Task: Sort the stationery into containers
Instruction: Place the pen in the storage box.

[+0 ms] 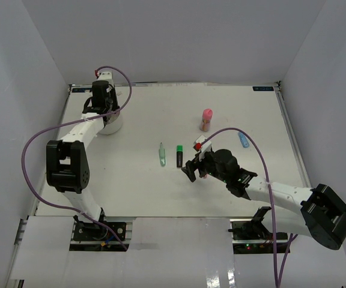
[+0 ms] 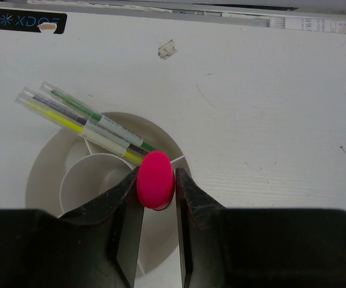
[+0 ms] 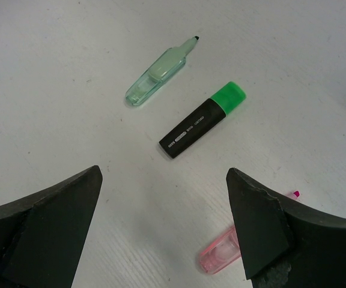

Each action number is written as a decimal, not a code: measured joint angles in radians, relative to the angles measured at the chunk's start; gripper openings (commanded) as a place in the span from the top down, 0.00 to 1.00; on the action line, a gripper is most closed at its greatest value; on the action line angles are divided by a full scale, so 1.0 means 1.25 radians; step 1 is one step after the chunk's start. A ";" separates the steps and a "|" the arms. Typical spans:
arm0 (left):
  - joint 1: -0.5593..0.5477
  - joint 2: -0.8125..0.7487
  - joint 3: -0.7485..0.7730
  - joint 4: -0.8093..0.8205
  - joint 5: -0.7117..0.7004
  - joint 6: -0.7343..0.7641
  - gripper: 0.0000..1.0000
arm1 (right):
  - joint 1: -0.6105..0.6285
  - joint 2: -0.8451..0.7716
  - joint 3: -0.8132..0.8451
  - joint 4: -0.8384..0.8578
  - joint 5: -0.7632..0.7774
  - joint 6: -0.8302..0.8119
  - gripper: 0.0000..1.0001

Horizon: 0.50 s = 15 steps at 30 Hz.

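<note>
**Left claw.** In the left wrist view, the left claw (image 2: 156, 173) is nearly closed. Both fingers (image 2: 125, 204) press against a magenta-ended item (image 2: 155, 183), one on each side. Only the rounded end of the item shows. The claw and item are over the interior of the white organiser cup (image 2: 41, 174), close to where the inner ring meets a divider wall. The compartment directly beneath cannot be determined. Thin pens (image 2: 83, 120) rest in the cup and lean out over its rim toward 10 o'clock. A small clear tape scrap (image 2: 167, 50) lies on the bench at 12 o'clock from the claw, well apart from the cup.

**Right claw.** In the right wrist view, the right claw (image 3: 164, 180) is wide open and holds nothing.
- The green-capped marker (image 3: 202, 120) lies flat on the bench at 1 o'clock from the claw centre, clear of both fingers.
- The pale green marker (image 3: 158, 77) lies beyond it at 12 o'clock.
- The pink marker (image 3: 221, 255) lies at 5 o'clock, partly hidden by the finger on that side.

**Bench layout, top view.**
- The cup sits at 10 o'clock on the bench (image 1: 143, 192).
- The pink tube (image 1: 206, 119) stands upright at 1 o'clock.
- The green-capped marker (image 1: 198, 146) lies just beyond the right claw.
- The blue-capped marker (image 1: 243, 140) lies at 3 o'clock.
</note>
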 measured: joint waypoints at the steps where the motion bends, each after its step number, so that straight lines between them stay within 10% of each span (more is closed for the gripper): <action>1: 0.000 0.001 0.000 0.003 0.000 0.000 0.62 | 0.000 0.001 0.000 0.000 0.000 0.000 0.09; 15: 0.000 0.006 0.002 0.005 0.009 -0.009 0.40 | -0.001 0.003 0.000 -0.001 0.006 0.005 0.09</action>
